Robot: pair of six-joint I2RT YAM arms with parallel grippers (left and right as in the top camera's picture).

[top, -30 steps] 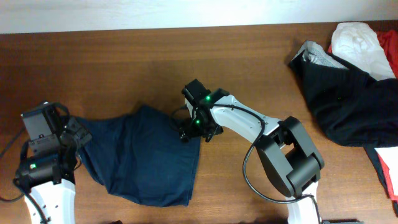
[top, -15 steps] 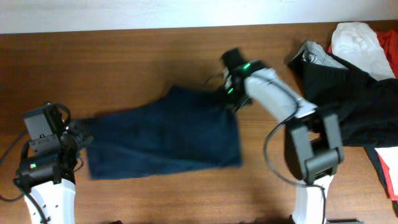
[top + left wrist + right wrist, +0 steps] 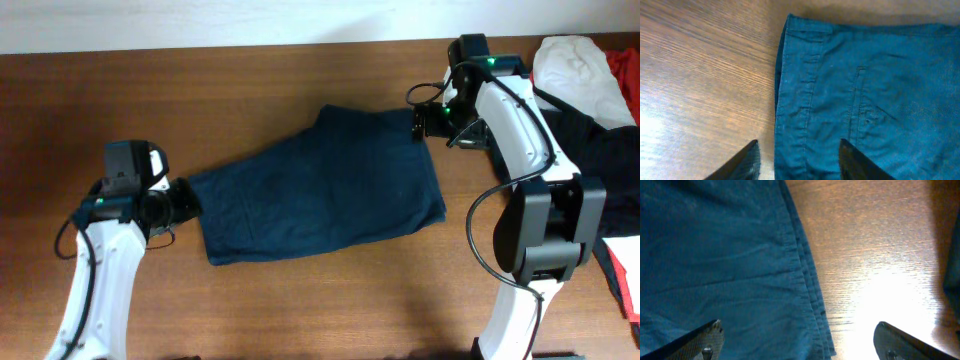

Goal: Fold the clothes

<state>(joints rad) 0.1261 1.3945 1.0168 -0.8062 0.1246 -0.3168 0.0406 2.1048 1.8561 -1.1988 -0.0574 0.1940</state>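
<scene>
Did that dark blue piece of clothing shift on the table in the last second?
Yes. The dark blue garment has slid right and toward the far edge of the table, ending closer to the black garment piled at the right.

Both arms are built alike, with rounded white link shells, black joint housings, thin black cables looping alongside and small green lights; the left arm (image 3: 95,275) only looks slimmer than the right arm (image 3: 515,125), whose bulky black near block is in view. The left gripper (image 3: 797,161) has 2 matte black wedge fingers (image 3: 747,162). The right gripper (image 3: 797,341) has 2 grainy dark grey fingers (image 3: 702,341), each with a small round screw hole.
</scene>
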